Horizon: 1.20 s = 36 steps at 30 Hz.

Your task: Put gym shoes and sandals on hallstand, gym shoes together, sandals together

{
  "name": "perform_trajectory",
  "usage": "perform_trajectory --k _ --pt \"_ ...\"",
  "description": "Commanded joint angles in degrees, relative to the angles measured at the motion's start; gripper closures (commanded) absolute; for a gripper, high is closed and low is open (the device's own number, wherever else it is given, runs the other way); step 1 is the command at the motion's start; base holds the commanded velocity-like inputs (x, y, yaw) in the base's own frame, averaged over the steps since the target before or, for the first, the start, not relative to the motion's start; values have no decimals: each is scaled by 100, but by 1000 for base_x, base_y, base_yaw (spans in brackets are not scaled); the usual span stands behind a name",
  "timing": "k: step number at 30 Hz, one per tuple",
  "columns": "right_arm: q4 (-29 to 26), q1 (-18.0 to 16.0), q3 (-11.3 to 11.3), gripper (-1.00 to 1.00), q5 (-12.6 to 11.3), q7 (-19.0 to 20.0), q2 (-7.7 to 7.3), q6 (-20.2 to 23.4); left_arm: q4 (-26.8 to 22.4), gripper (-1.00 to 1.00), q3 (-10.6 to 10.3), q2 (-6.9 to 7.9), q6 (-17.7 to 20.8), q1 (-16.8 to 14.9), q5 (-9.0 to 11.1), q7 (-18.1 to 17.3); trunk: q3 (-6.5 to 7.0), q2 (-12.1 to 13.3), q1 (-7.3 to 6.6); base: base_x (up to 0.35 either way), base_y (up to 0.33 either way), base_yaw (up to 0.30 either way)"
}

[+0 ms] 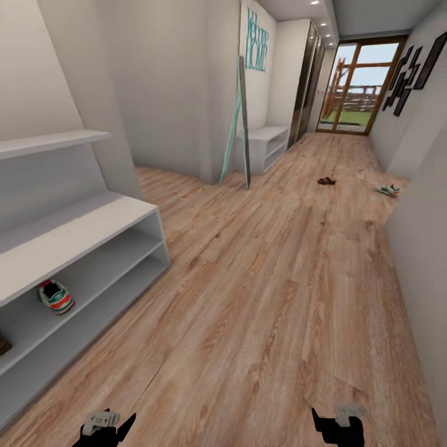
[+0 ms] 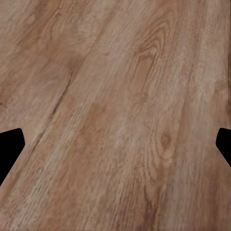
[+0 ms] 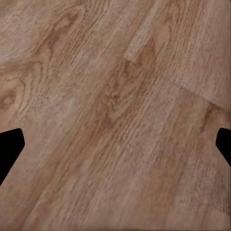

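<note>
One gym shoe (image 1: 54, 297) lies on the upper open shelf of the hallstand (image 1: 74, 239) at my left. A dark brown thing (image 1: 3, 343) sits on the same shelf, cut off by the picture's edge; I cannot tell whether it is a sandal. Far down the corridor floor (image 1: 267, 298) lie a brown sandal (image 1: 326, 180) and the other gym shoe (image 1: 387, 190), close to the right wall. My left gripper (image 1: 105, 428) (image 2: 115, 149) and right gripper (image 1: 338, 425) (image 3: 115, 149) hang low over bare planks, both open and holding nothing.
A low white two-shelf bench (image 1: 267, 144) stands at the far left wall, with a teal-edged panel (image 1: 241, 124) leaning beside it. A glass door (image 1: 357, 87) closes the corridor's end. The right wall (image 1: 428, 248) runs close along my right side.
</note>
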Motion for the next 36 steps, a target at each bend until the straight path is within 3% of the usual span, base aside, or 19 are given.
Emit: perform_trajectory --k 1,22,32,36 --pt "7 -5 -51 -100 56 6 0 -18 4 -100 32 -1 12 -2 27 -55 -17 -43 22 0 0 -266" --pt "12 5 -43 -100 56 7 23 -27 11 -100 61 3 18 -3 35 -9 -242 -886 483 0 0 -206" --pt "9 12 -42 -100 56 7 25 -27 4 -100 44 -3 -2 -4 29 933 -341 -1287 703 0 0 -172" --pt "8 12 -42 -100 58 7 25 -41 7 -100 39 -22 -82 -4 26 1079 -380 -1447 790 0 0 -162"
